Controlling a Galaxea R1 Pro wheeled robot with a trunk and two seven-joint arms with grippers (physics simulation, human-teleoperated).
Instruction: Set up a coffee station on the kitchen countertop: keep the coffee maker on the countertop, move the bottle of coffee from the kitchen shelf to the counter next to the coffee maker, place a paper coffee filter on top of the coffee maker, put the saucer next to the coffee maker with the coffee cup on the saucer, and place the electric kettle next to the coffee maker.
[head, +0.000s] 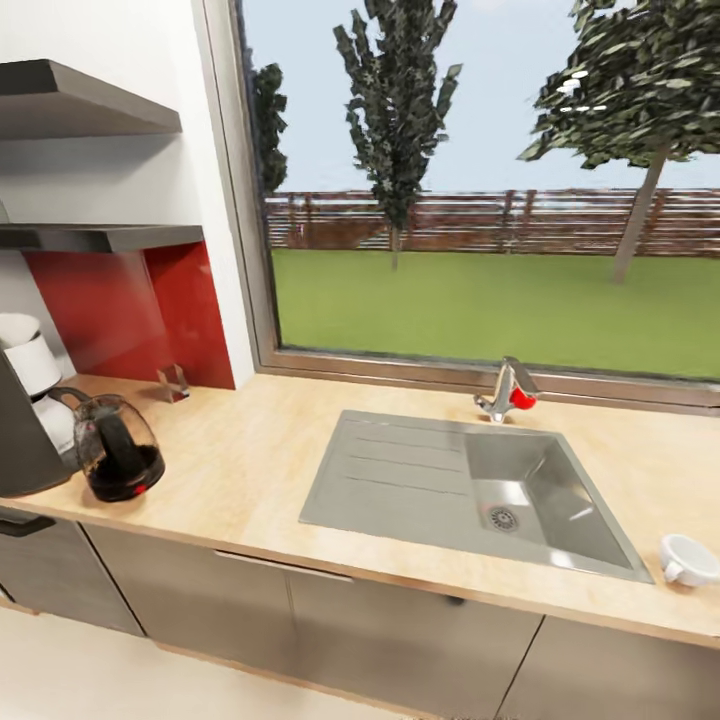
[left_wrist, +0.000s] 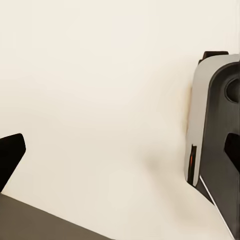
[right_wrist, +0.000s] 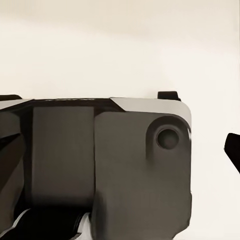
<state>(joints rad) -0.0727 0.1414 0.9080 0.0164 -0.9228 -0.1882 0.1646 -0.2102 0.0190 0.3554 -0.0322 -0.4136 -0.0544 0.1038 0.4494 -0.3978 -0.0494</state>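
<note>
Electric kettle (head: 118, 447) beside coffee maker (head: 22, 440)

Head high over countertop (head: 250, 470); wrists floorward.

A wide window (head: 480, 180) with a grey frame looks onto a green lawn, dark trees and a brown slatted fence. Below the window lies a grey steel sink (head: 470, 490). Left of the window, a glossy red backsplash panel (head: 130, 310) meets white wall.
</note>
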